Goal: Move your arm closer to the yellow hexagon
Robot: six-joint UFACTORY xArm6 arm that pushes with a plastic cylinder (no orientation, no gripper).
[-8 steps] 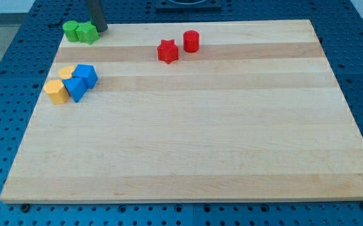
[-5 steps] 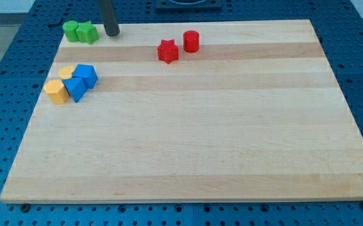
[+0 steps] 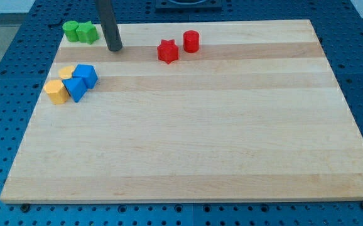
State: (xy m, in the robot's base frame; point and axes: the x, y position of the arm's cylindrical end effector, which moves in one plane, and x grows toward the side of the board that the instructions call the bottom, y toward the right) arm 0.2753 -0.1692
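Since the earlier frames my tip has slid away from the green blocks, toward the view's bottom and slightly right, and now rests on bare wood between the green pair and the yellow-and-blue cluster.

Nearest the view's bottom-left, the yellow hexagon sits at the left edge of the bench, touching the blue triangular block. Just behind are the blue cube and a second yellow block, its shape unclear. Farther up, the red star and red cylinder stand near each other, and the green cylinder and green star touch at the top-left corner.

The hexagon looks small, rigid and light, likely to slide easily; any contact would be best on a flat side. My tool is a plain rod, so it grips nothing. No containers are present.
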